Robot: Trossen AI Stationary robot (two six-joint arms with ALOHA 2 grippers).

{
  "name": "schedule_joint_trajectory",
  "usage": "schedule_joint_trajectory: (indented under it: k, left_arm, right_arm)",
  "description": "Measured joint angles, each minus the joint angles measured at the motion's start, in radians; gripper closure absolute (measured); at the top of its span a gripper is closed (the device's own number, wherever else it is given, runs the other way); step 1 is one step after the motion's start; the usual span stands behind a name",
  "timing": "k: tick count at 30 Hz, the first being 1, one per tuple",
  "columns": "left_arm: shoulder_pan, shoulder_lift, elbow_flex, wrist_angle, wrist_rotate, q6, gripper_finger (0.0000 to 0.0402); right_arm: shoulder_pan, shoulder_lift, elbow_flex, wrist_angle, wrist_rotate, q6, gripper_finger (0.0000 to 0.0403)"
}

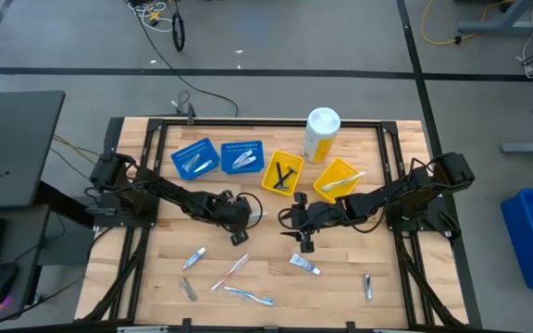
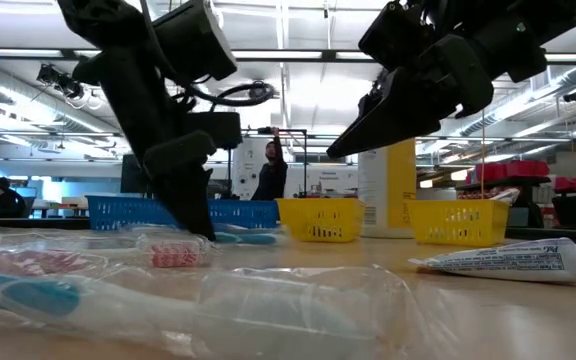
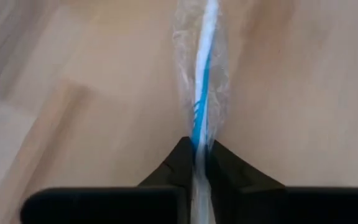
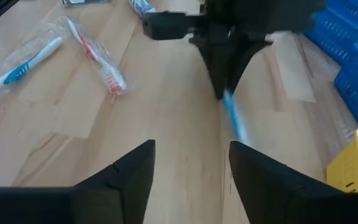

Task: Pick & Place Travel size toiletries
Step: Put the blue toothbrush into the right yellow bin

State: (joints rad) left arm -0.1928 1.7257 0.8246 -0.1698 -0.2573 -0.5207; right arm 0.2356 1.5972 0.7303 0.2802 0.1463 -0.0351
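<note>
Wooden table (image 1: 155, 277) — left gripper (image 1: 244, 218) clamps blue toothbrush (image 3: 202, 81); right gripper (image 1: 301, 234) spread; yellow tray (image 1: 281, 175) holds razors (image 1: 281, 177).

My black left gripper (image 3: 199, 163) pinches a blue-and-white toothbrush in clear plastic wrap (image 3: 202, 81). At my ten o'clock sits a red-and-white wrapped toothbrush (image 4: 95, 55); at two o'clock, blue lattice plastic trays (image 4: 353, 56) and a yellow one (image 4: 355, 165) on pale wood.
</note>
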Motion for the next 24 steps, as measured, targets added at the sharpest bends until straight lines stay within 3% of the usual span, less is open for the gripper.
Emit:
schedule_joint_trajectory:
  k: [11, 15, 24]
  left_arm:
    - [-0.001, 0.000, 0.174, 0.003, -0.025, 0.201, 0.0358]
    - [0.000, 0.000, 0.203, -0.005, -0.031, 0.209, 0.0375]
    - [-0.003, -0.002, 0.209, 0.016, 0.009, 0.211, 0.0363]
  right_arm:
    - [-0.028, 0.082, 0.000, 0.085, 0.009, -0.007, 0.0144]
    - [-0.032, 0.091, 0.000, 0.120, 0.050, -0.028, 0.0147]
    - [-0.045, 0.092, 0.002, 0.173, 0.072, -0.115, 0.0170]
